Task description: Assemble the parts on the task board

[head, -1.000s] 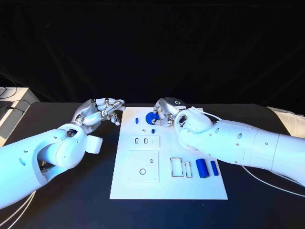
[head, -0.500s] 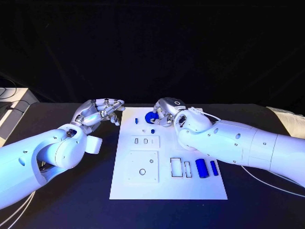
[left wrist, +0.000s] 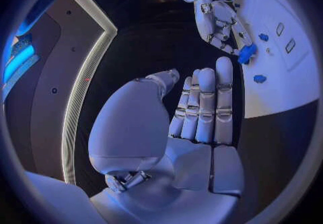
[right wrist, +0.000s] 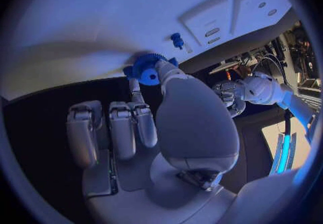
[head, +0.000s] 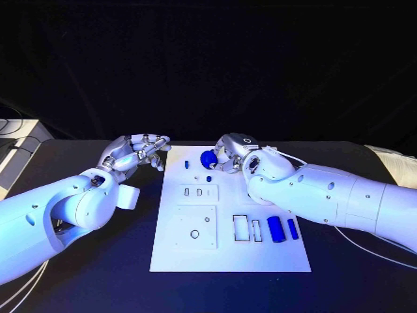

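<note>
Now | our right hand [head: 233,154] pinches blue gear [right wrist: 147,69]; left hand [head: 133,152] empty, half-curled | we hold gear tilted over task board [head: 229,257] beneath.

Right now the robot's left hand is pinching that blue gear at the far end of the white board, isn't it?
Not the left: the right hand pinches the blue gear at the far end of the white board, as the right wrist view shows. The left hand holds nothing.

right hand [right wrist: 145,127]: pinches blue gear [right wrist: 146,68] betw. thumb & a finger (gear at board edge)
task board [right wrist: 121,14]: white, w/ small blue peg [right wrist: 177,39]
left hand [right wrist: 237,93]: beyond board
</note>
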